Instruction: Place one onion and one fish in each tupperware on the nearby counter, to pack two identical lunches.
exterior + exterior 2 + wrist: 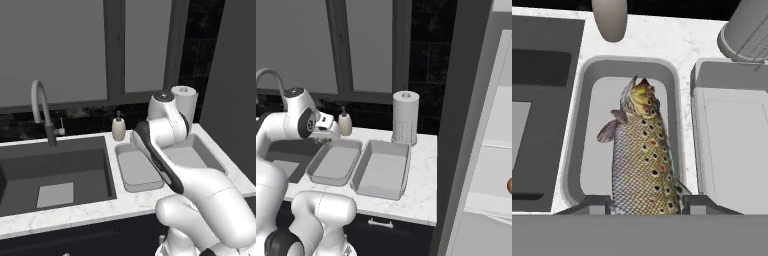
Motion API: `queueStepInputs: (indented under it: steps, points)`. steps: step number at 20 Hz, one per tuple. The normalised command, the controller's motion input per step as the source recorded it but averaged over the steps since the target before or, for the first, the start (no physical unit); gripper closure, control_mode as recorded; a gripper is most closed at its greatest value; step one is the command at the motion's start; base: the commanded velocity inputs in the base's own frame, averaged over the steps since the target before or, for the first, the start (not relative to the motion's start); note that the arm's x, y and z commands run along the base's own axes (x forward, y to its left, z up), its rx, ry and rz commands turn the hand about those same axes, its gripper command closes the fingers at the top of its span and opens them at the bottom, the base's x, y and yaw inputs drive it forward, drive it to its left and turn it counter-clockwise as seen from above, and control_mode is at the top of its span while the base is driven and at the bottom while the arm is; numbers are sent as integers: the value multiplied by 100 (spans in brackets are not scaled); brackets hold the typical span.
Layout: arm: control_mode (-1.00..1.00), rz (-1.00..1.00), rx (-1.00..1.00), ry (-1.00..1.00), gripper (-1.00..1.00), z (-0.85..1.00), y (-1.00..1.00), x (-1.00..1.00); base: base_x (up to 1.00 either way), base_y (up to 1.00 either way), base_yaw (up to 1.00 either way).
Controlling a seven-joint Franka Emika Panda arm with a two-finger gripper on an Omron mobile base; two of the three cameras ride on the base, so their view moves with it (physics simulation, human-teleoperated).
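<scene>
While it hangs over the left tupperware (577,125), the end effector (646,204) grips a spotted fish (643,155)

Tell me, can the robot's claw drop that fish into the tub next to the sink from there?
Probably yes. The claw is shut on the fish and hangs over the left tupperware, the one beside the sink. Its bare floor shows around the fish, so the way down looks free.

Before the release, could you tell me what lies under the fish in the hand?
Under the fish, held in the hand, is the left tupperware's bare pale floor. The strip directly beneath the fish is covered.
</scene>
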Motion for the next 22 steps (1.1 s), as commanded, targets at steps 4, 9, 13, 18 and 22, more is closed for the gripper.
queueStepInputs:
  steps: [4,9,13,18,22]
  points:
    - [-100,-3,0,8,100,-40,11,-29,0,0,0]
    - [-100,-10,4,0,100,-34,19,-17,0,0,0]
    - [-100,-6,6,0,100,-40,18,0,0,0,0]
    - [-100,0,0,2,100,-39,0,23,0,0,0]
    - [-100,0,0,0,100,-23,0,26,0,0,0]
